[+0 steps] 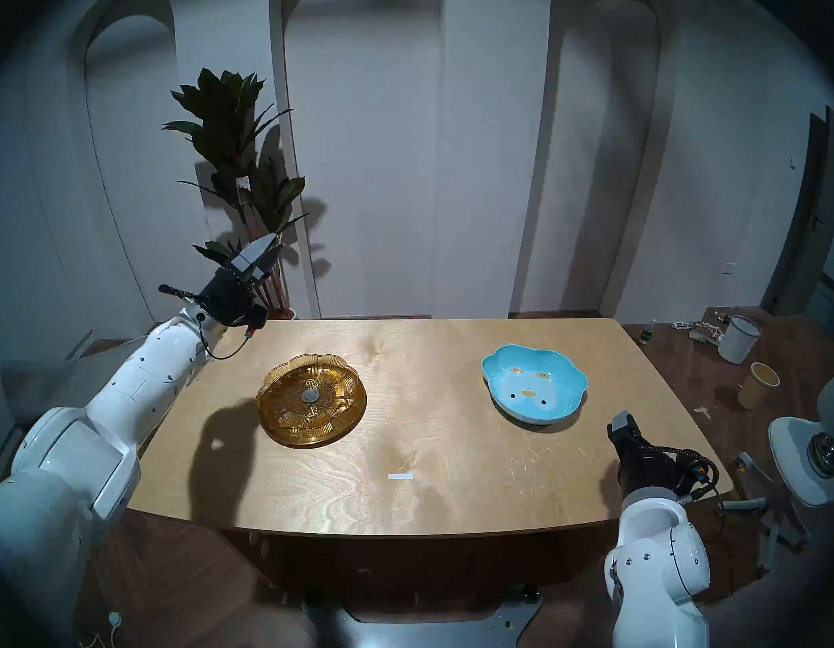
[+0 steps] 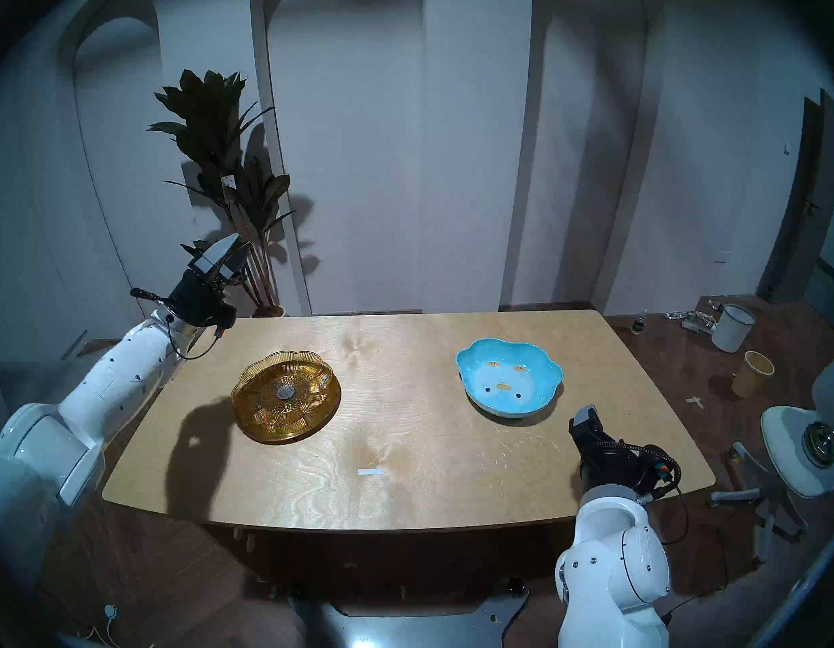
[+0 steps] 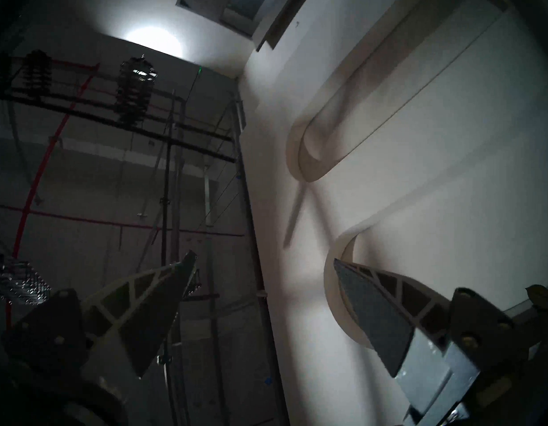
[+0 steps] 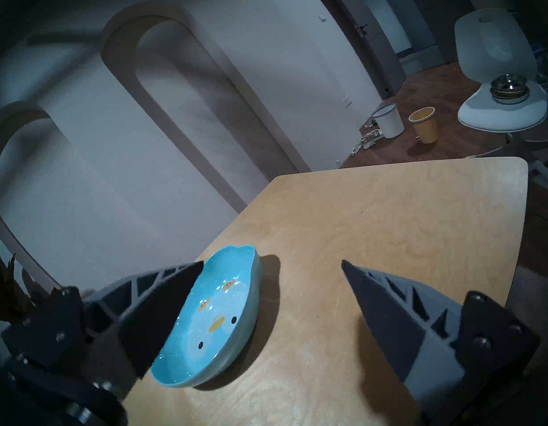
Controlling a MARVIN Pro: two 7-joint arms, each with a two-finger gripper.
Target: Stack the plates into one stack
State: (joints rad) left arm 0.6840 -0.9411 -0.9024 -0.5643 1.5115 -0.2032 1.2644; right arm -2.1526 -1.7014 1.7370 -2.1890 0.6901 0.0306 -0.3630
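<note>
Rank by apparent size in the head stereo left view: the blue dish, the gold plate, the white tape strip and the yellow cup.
1-2. gold plate and blue dish: they look about alike, so no ranking between them.
3. yellow cup, which stands on the floor farther off, so its true size is unsure.
4. white tape strip.

No readable text; the plant's tag [image 1: 242, 182] seems too blurred.

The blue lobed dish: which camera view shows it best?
The head stereo left view: the whole blue lobed dish lies unobstructed. Head stereo right shows nearly the same. In the right wrist view a finger hides part. The left wrist view misses it.
</note>
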